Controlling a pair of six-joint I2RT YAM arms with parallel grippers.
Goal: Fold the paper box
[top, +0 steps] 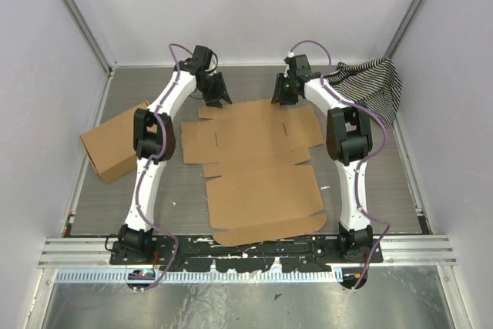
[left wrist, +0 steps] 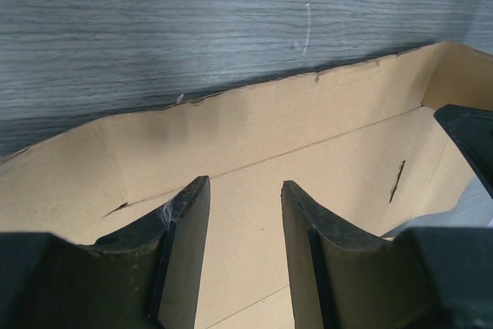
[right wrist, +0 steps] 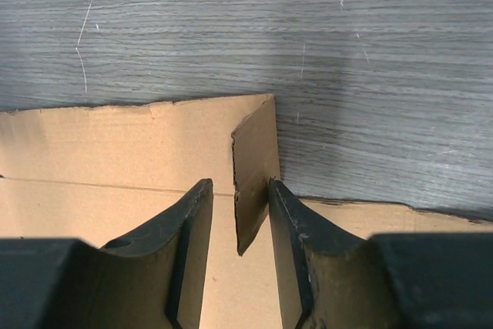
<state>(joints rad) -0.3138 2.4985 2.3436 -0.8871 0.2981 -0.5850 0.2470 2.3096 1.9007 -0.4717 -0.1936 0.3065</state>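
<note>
Lying flat and unfolded in the middle of the grey wood-grain tabletop (top: 370, 190), the plain brown die-cut cardboard mailer (top: 258, 167) has both arms reaching out to its far edge. The left black two-finger pincer (top: 218, 98) hovers over the far left corner, fingers parted, nothing between them but air, bare cardboard just below. Over at the far right corner, the right pincer (right wrist: 239, 183) has its fingers apart too, and look, a small cardboard tab (right wrist: 254, 152) stands upright in the gap, leaning on the inner face of one finger (right wrist: 286, 252) while the other finger stands clear of it, so no squeeze there. A squarer brown cardboard box (top: 115, 142) sits at the left side of the tabletop, and a black-and-white striped cloth (top: 373, 82) is bunched in the far right corner.
</note>
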